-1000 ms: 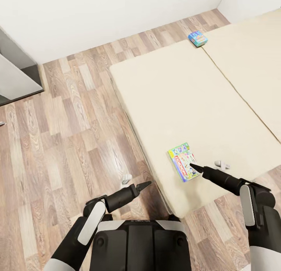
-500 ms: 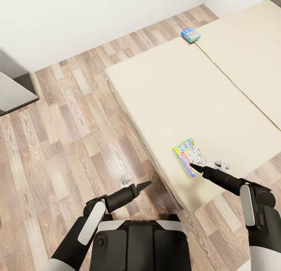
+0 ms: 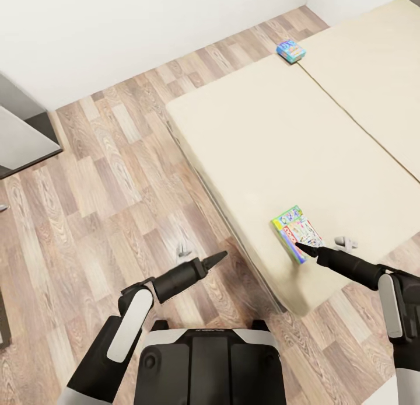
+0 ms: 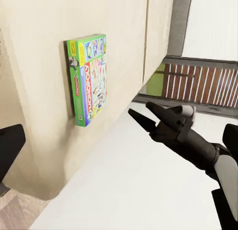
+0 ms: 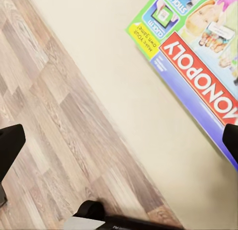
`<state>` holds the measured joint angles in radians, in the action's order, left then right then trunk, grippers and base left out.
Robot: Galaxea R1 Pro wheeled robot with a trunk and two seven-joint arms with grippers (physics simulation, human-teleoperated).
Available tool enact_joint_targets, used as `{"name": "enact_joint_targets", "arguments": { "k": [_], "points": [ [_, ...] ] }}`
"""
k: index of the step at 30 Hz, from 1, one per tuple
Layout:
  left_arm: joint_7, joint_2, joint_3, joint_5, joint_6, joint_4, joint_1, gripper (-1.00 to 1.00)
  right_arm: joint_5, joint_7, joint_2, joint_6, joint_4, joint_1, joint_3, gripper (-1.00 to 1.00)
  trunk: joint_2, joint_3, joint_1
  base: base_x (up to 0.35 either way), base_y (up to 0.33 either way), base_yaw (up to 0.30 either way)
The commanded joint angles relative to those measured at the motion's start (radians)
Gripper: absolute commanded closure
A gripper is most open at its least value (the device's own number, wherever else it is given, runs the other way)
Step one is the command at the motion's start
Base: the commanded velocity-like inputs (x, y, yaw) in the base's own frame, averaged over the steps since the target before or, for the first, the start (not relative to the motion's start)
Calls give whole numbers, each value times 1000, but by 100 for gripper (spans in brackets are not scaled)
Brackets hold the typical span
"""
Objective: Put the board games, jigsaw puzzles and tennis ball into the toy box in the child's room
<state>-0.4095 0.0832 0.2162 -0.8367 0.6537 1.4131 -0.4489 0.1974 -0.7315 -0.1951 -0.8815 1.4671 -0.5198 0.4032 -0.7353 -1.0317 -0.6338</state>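
Your right gripper (image 3: 307,250) hangs just over the near edge of the Monopoly box (image 3: 297,232), which lies flat on the cream bed (image 3: 274,136) close to its near corner. From the right wrist view its two fingers stand far apart at the frame's edges, so the claw is wide open and holds nothing; you cannot tell whether a fingertip touches the box. Your left gripper (image 3: 217,258) hovers over the wooden floor (image 3: 105,177) beside the bed, its fingers wide apart and empty. The small blue game box (image 3: 291,50) sits at the bed's far edge.
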Motion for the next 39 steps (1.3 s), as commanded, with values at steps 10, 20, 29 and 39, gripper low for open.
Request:
{"name": "enact_joint_targets", "arguments": {
  "k": [10,20,29,39],
  "points": [
    [2,3,0,-5,10,91,-2,-100,0,-29,-31,-5,1,1,2,-100,-1,-1,0,0,33,-5],
    [7,4,-17,-4,12,108,-16,-100,-1,-35,-38,-5,2,1,2,-100,-1,-1,0,0,8,-1],
    [11,3,-76,-1,13,112,-36,-100,-1,-36,-40,-6,1,1,2,-100,-1,-1,0,0,2,-2],
    [12,0,-142,1,13,113,-42,-100,-1,-37,-40,-7,1,1,2,-100,-1,-1,0,0,1,-129]
  ]
}}
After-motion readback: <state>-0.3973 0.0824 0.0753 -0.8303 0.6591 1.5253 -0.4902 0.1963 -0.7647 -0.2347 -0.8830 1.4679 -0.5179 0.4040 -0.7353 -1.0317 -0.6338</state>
